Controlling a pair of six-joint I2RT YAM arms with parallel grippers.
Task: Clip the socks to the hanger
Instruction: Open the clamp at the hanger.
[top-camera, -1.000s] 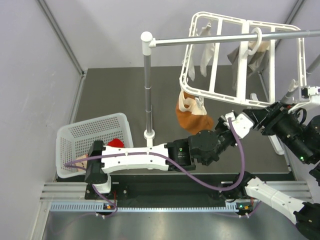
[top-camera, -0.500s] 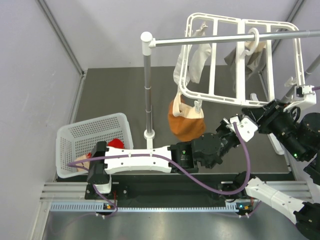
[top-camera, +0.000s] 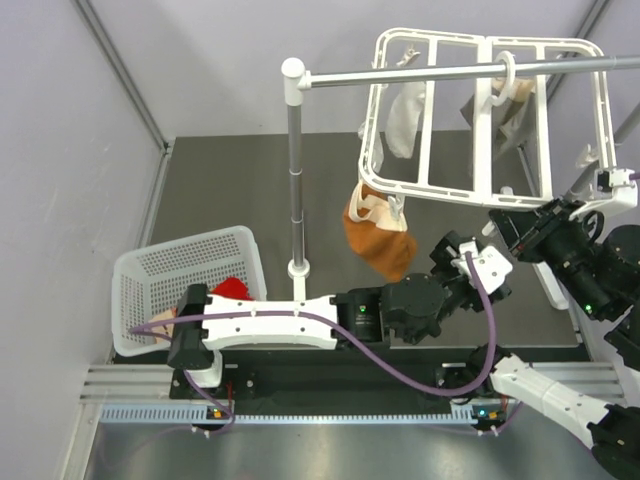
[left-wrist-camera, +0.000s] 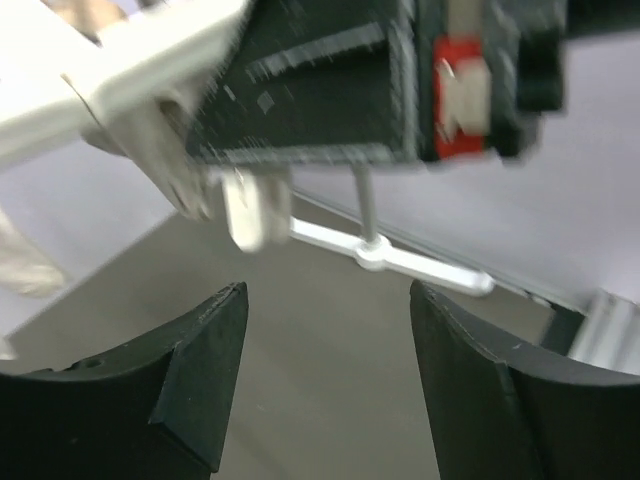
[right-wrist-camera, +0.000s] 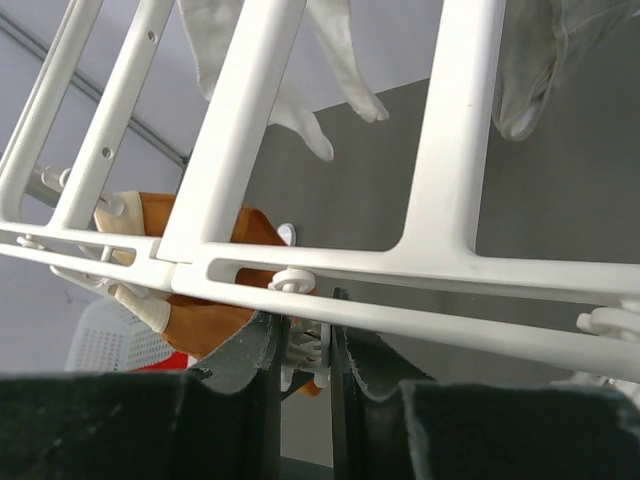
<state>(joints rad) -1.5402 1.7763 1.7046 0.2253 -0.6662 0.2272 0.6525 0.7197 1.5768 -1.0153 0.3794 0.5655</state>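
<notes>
The white hanger (top-camera: 430, 190) hangs tilted from the rail, filling the top of the right wrist view (right-wrist-camera: 300, 265). An orange sock (top-camera: 378, 240) with a pale cuff hangs from its near left corner (right-wrist-camera: 205, 300). White socks (top-camera: 405, 115) and greyish ones (top-camera: 510, 110) hang further back. A red sock (top-camera: 232, 288) lies in the basket. My right gripper (right-wrist-camera: 305, 325) is shut on a small white clip peg (right-wrist-camera: 312, 348) under the hanger's near bar. My left gripper (left-wrist-camera: 327, 292) is open and holds nothing, just below and left of the right gripper (top-camera: 505, 225).
A white perforated basket (top-camera: 190, 270) sits at the near left. The grey pole (top-camera: 295, 170) stands mid-table on its foot (top-camera: 298, 268) and carries the rail (top-camera: 450, 72). A second white stand foot (left-wrist-camera: 400, 255) lies on the dark table ahead of the left gripper.
My left jaws have opened and the arm has barely moved; the orange sock still hangs on the hanger. My right jaws have closed on a peg. The hanger has swung slightly.
</notes>
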